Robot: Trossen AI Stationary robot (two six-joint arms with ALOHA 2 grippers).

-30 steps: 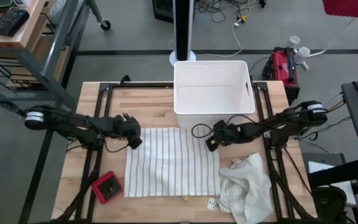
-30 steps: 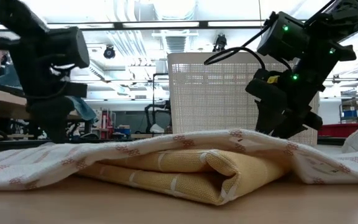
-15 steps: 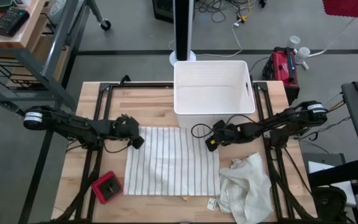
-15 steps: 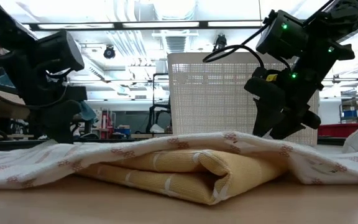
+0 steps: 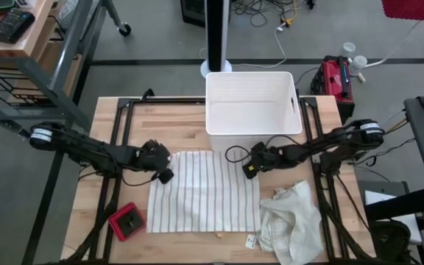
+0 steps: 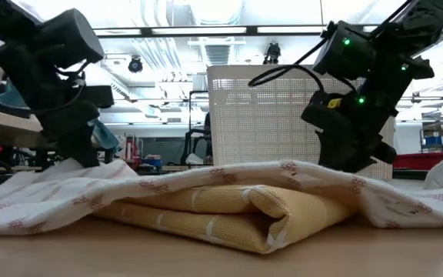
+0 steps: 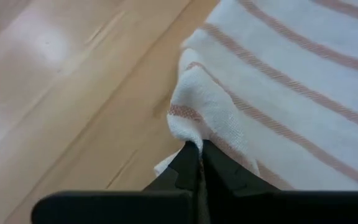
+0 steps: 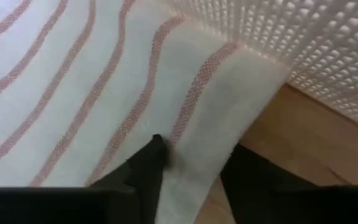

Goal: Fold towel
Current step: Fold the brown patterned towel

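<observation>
Pinching the striped towel (image 5: 205, 191) at its far left corner, the left gripper (image 7: 199, 163) is clamped tight on a fabric fold. The right gripper (image 8: 191, 163), fingers apart w/ cloth between, straddles the opposite far corner beside the white basket (image 5: 252, 103).

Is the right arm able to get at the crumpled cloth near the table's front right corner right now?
Probably yes: the crumpled cloth lies uncovered just beside the right gripper, which is busy at the striped towel's corner.

no readable text, labels or numbers anywhere
</observation>
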